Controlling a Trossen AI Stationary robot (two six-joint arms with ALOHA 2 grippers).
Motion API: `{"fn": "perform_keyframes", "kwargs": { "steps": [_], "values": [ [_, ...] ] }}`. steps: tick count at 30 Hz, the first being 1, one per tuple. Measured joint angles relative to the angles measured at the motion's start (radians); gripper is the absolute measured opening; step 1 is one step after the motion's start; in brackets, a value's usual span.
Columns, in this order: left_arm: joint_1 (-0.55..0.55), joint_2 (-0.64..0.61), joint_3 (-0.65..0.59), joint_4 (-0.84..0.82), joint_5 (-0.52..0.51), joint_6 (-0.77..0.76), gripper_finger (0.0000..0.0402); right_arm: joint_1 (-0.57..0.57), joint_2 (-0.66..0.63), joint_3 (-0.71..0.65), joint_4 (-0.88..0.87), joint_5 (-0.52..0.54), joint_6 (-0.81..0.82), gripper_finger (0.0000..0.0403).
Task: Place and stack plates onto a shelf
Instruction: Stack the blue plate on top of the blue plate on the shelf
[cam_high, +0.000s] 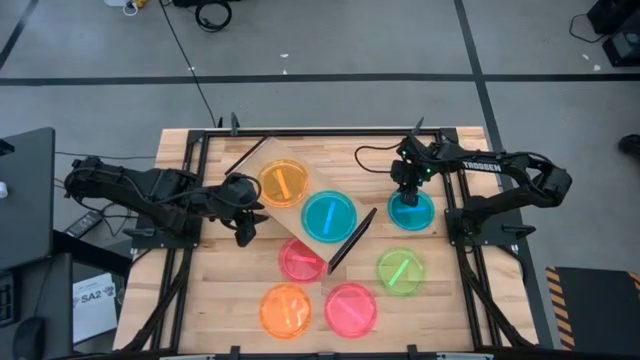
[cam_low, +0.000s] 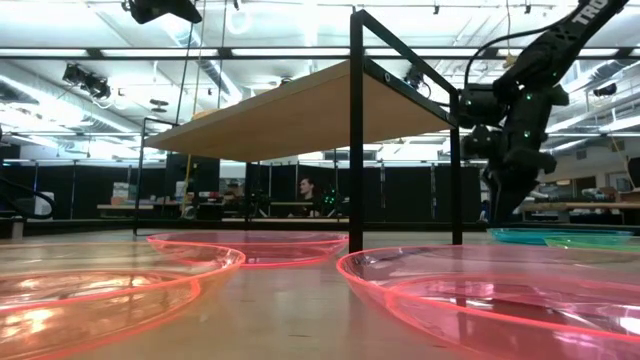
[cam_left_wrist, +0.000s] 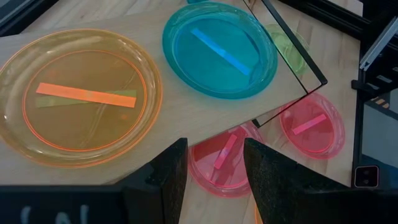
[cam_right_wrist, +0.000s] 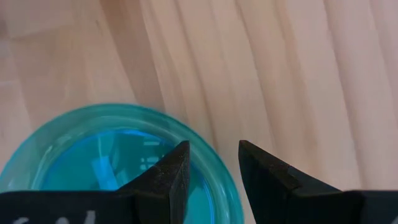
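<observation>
The shelf (cam_high: 300, 200) is a light-wood board standing raised on thin dark end panels (cam_low: 356, 130), set aslant mid-table. An orange plate (cam_high: 283, 183) and a cyan plate (cam_high: 329, 217) lie flat on it. Another cyan plate (cam_high: 411, 210) lies on the table at the right. My right gripper (cam_right_wrist: 214, 163) is open just above it, pointing down, one finger over the plate's inside and one outside its rim (cam_right_wrist: 219, 180); no touch shows. My left gripper (cam_left_wrist: 214, 163) hangs open at the shelf's left edge, to the left of and behind a pink plate (cam_left_wrist: 227, 158) partly under the board.
On the table near the front lie a green plate (cam_high: 400, 271), an orange plate (cam_high: 286, 310) and a pink plate (cam_high: 350, 309). Dark frame rails (cam_high: 465, 225) run along both table sides. A person (cam_low: 305, 190) sits in the room far behind.
</observation>
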Motion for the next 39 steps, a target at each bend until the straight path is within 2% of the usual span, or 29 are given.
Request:
{"fn": "perform_keyframes", "kwargs": {
  "steps": [7, 20, 29, 33, 39],
  "values": [
    [0.0, 0.0, 0.0, 0.0, 0.0, 0.0, 0.0165, -0.02, 0.004, -0.011, 0.002, -0.053, 0.0, 0.0144],
    [0.0, 0.0, 0.0, 0.0, 0.0, 0.0, 0.0165, -0.041, 0.109, -0.006, 0.005, -0.052, 0.001, 0.0144],
    [0.0, 0.0, 0.0, 0.0, 0.0, -0.001, 0.0165, -0.04, 0.117, -0.007, 0.004, -0.049, 0.003, 0.0141],
    [0.0, 0.0, 0.0, 0.0, 0.0, -0.001, 0.0165, -0.04, 0.117, -0.007, 0.005, -0.044, 0.002, 0.012],
    [0.0, 0.0, 0.0, 0.0, 0.0, -0.001, 0.0165, -0.041, 0.118, -0.008, 0.006, -0.035, 0.002, 0.0067]
  ]
}}
